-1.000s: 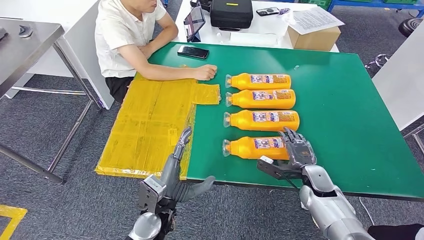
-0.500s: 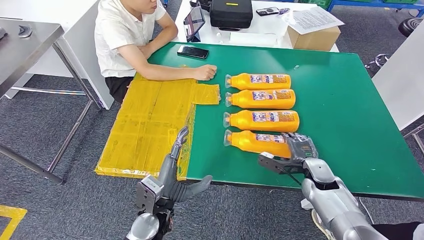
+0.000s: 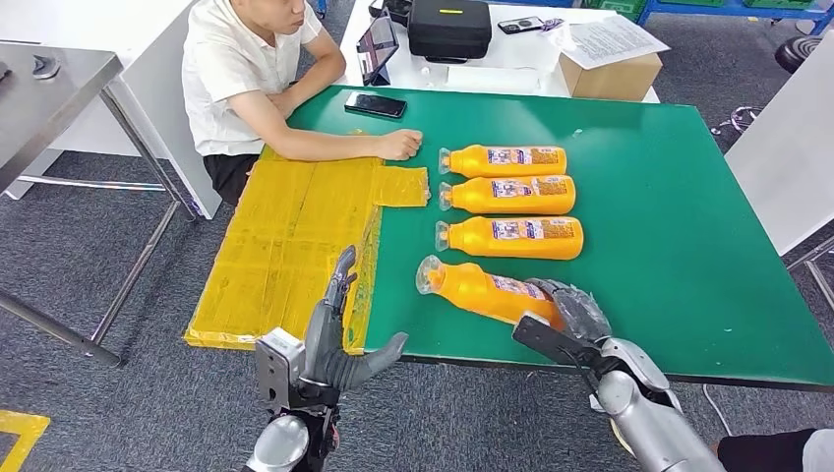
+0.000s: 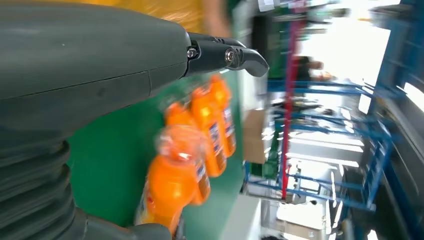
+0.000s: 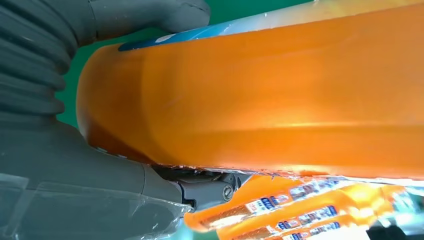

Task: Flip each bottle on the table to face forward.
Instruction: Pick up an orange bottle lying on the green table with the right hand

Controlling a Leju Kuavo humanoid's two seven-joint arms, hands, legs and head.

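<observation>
- Right hand (image 3: pixel 572 310): grasps the base end of the nearest bottle (image 3: pixel 482 288), which is held skewed, cap end lifted off the green table (image 3: pixel 688 246) and swung off the row.
- Left hand (image 3: pixel 334 334): released, fingers spread, beside the table's near edge.
- Three other bottles (image 3: pixel 508 200): lie parallel beyond it.
- Risk: an end-only grip may let the smooth bottle slip or roll into the neighbouring bottle mid-turn.

A smooth orange plastic bottle (image 5: pixel 260 100) lies across almost the whole picture, very close, with a strip of its blue and white label along one edge. The robot's grey right hand (image 5: pixel 95 150) wraps its base, thumb on one side, darker fingers (image 5: pixel 210 187) under it. Beyond are green bench (image 5: pixel 225 10) and more labelled orange bottles (image 5: pixel 300 210).
</observation>
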